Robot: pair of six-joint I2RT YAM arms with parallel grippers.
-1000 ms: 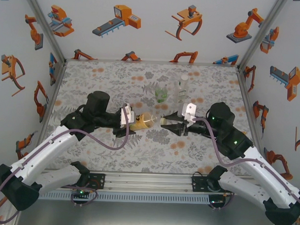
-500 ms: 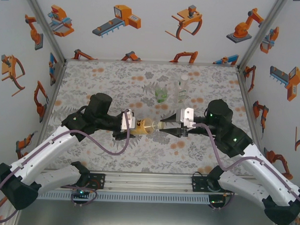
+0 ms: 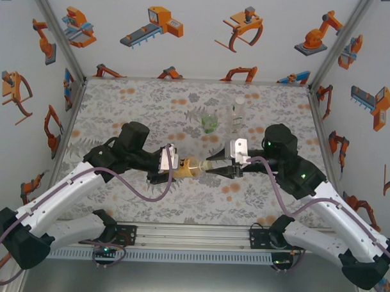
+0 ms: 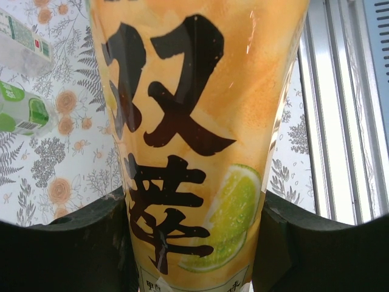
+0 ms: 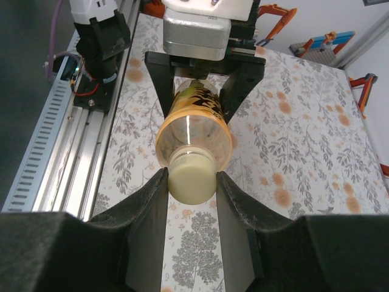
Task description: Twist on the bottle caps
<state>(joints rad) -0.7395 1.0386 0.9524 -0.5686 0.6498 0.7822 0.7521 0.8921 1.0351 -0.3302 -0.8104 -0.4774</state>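
My left gripper (image 3: 171,163) is shut on the amber bottle (image 3: 188,165) with the yellow label, holding it on its side above the table, neck towards the right. In the left wrist view the label (image 4: 194,121) sits squeezed between the fingers of the left gripper (image 4: 194,204). My right gripper (image 5: 191,175) is shut on a pale yellow cap (image 5: 191,178), which sits against the neck of the amber bottle (image 5: 193,131). From above, the right gripper (image 3: 211,167) meets the bottle's mouth.
A squat green-tinted bottle (image 3: 210,123) and a slim colourless bottle (image 3: 237,115) stand behind the grippers at mid-table. The metal rail (image 5: 67,140) runs along the near edge. Printed walls enclose the floral table (image 3: 132,105) on three sides.
The two grippers have narrowed the gap between them. The right gripper has carried the cap leftwards onto the neck of the bottle, which the left gripper has moved slightly right.
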